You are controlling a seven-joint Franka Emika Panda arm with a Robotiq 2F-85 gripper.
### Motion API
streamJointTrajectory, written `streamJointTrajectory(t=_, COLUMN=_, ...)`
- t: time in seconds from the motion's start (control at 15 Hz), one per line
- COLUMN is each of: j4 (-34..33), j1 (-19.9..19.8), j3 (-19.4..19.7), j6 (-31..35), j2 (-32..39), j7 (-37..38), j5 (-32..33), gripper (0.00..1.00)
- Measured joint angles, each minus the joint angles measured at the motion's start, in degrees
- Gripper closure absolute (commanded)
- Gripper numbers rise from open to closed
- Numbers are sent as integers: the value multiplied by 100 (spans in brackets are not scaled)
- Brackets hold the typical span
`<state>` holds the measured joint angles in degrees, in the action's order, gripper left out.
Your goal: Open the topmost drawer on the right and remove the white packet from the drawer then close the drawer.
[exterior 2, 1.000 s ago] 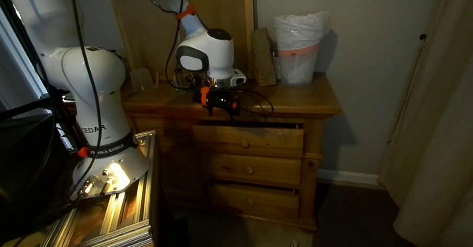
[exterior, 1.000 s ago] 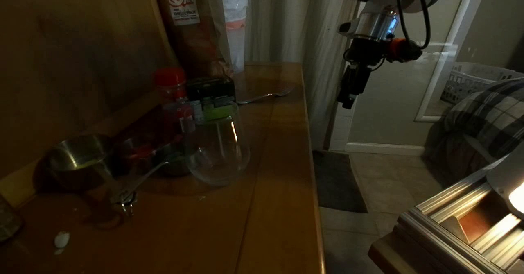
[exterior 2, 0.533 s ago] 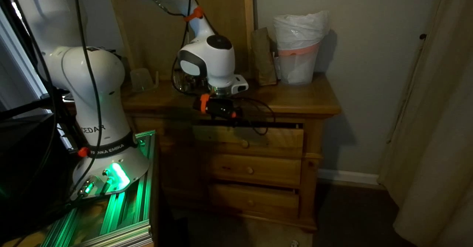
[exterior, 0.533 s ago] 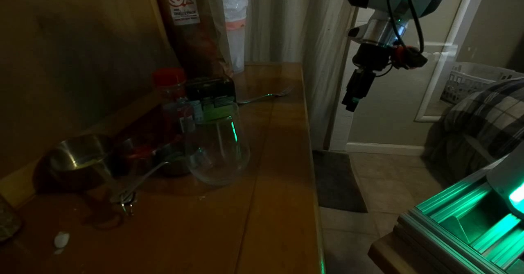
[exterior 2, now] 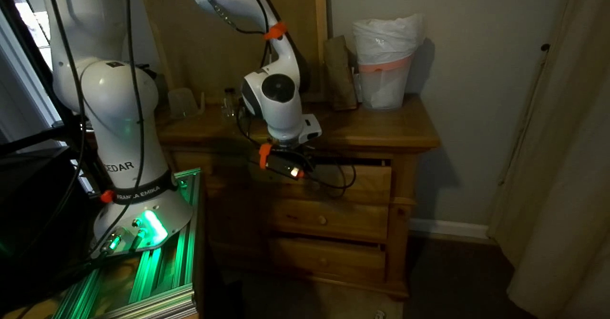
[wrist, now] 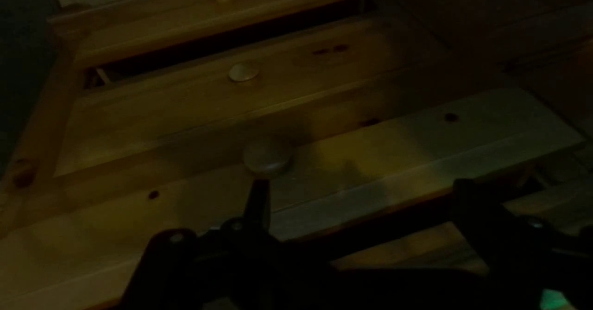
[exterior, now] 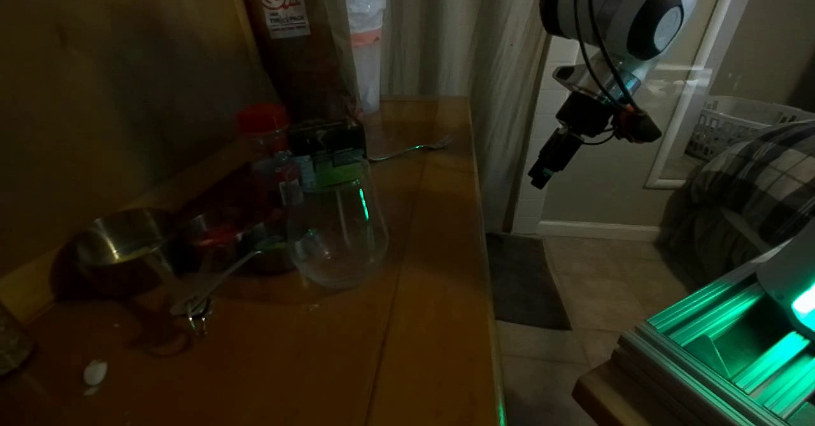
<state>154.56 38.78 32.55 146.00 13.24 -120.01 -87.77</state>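
One gripper [wrist: 359, 183], fingers [wrist: 259, 203] spread wide, hangs lower and more tilted than a second ago, near the slightly pulled-out top drawer [wrist: 333, 175].

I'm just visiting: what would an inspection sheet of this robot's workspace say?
Surface: wooden dresser top, a fork lying on it.
Job's things: top drawer partly open; white packet, nothing seen.
Clutter: drinking glass, metal cup, paper bag, lined bin.
End effector: open, nothing seen in it, near the top drawer.
Cables: black cables hang along the arm.
Surroundings: curtain, dark floor mat, bottom drawer ajar.
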Motion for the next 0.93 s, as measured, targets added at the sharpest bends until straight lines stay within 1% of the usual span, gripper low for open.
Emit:
streamJointTrajectory(t=0.07, j4=-58, j1=-21, j3=-52, j6=-142, j2=201, j7=-187, j5=-269, gripper=0)
streamJointTrajectory(t=0.13, j4=-125, j1=-244, j3=-334, j6=-188, j2=385, j7=-313, j5=-461, gripper=0)
streamJointTrajectory(t=0.27, j4=-302, j1=-1063, j3=-1258, j6=-187, j2=733, j7=-467, j5=-694, gripper=0)
streamJointTrajectory(t=0.4, j4=-505, j1=-1710, j3=-1926, j6=-181, j2=1083, j7=-508, j5=-717, gripper=0)
streamJointTrajectory(t=0.47, j4=-596, j1=-1902, j3=-2113, j6=-181, j2=1229, j7=-533, j5=-717, gripper=0)
streamJointTrajectory(t=0.53, j4=-667, j1=-1997, j3=-2198, j6=-181, j2=1340, j7=-548, j5=-717, gripper=0)
streamJointTrajectory(t=0.73, j4=-736, j1=-2082, j3=-2292, j6=-161, j2=1432, j7=-553, j5=-709, gripper=0)
streamJointTrajectory(t=0.93, j4=-786, j1=-2444, j3=-2653, j6=-225, j2=1457, j7=-662, j5=-730, gripper=0)
